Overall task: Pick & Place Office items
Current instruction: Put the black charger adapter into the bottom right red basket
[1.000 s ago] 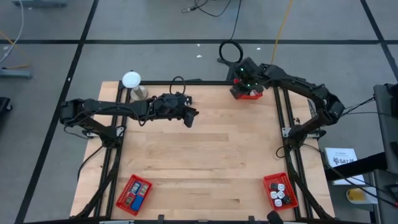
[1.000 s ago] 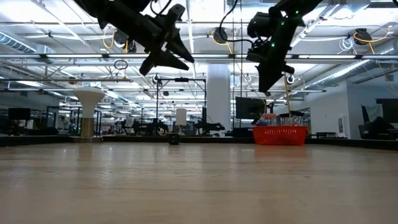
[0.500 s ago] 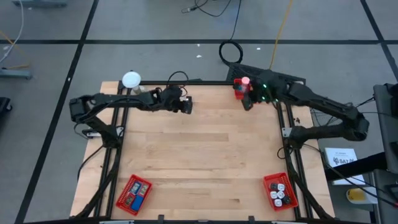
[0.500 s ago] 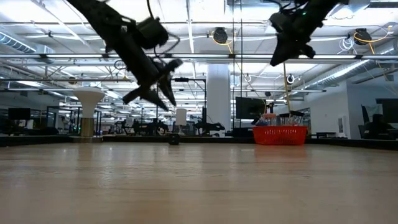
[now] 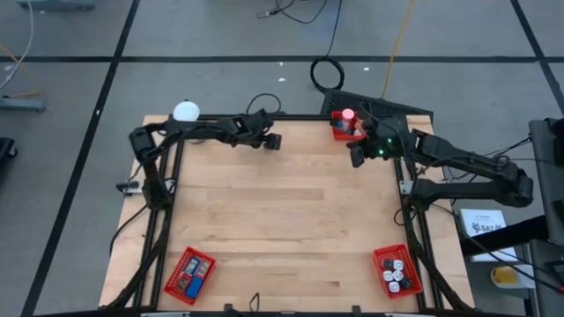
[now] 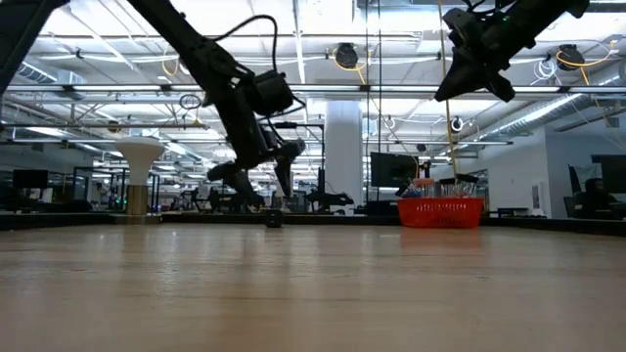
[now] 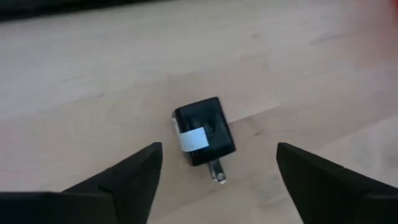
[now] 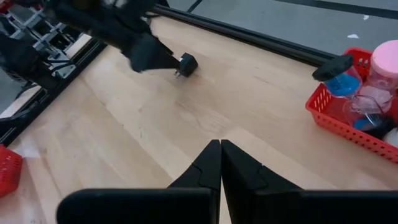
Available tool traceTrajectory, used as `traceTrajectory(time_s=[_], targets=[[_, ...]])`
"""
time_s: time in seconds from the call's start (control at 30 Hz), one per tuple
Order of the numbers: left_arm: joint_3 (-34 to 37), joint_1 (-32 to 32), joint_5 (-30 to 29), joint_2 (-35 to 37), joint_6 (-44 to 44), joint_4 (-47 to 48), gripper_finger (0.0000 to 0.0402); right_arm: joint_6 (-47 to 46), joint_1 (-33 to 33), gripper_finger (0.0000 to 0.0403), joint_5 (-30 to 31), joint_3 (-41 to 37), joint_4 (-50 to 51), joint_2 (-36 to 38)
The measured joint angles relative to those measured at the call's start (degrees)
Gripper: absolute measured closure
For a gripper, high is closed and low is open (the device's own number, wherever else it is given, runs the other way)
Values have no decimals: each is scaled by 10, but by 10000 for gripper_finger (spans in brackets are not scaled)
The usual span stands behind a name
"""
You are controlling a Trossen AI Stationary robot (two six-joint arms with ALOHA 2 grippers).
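**Left pincer spread over the black plug near the far edge**

My left pincer [image 5: 271,141] has dropped low toward the far edge of the desk [image 5: 282,229] since a second ago, and its fingers [image 7: 124,180] have sprung wide apart. Between them, in the left wrist view, lies a small black plug [image 7: 204,132] with a white label and metal prongs, flat on the wood and touched by neither finger. I judge this is either the set-up for a pick or a release just made; I cannot tell which.

My right pincer [image 5: 357,157] has pulled back from the red basket [image 5: 345,130] at the far right corner, where it hovered a second ago, and now hangs beside it, fingers [image 8: 208,165] pressed together with nothing between them. That basket holds a pink-capped piece [image 8: 387,59] and a blue piece [image 8: 343,84].

Two more baskets sit at the near edge, one toward the left [image 5: 190,273] with blue and red pieces, one toward the right [image 5: 395,270] with dark and white rolls.

From above, the plug shows as a black block just right of the left pincer's fingers. In the low view it is only a dark speck on the desk. The contents of the near baskets are too small to name.
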State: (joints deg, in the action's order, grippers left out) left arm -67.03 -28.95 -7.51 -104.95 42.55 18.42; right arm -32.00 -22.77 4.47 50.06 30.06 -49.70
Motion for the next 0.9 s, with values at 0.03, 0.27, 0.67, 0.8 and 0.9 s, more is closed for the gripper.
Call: traceTrajectory(time_s=[0.03, 0.27, 0.67, 0.8, 0.9], targets=[[-5, 0, 0, -11, 0, 1, 79, 0, 3, 402, 0, 0, -1, 0], [-22, 0, -9, -56, 36, 18, 111, 2, 8, 402, 1, 0, -24, 1], [-22, 0, -16, -69, 0, 7, 257, 14, 8, 403, 2, 0, -24, 1], [-22, 0, -15, -69, -28, 10, 255, 14, 8, 403, 2, 0, -24, 1], [-22, 0, 1, -62, -49, 26, 250, 14, 8, 403, 2, 0, -24, 2]])
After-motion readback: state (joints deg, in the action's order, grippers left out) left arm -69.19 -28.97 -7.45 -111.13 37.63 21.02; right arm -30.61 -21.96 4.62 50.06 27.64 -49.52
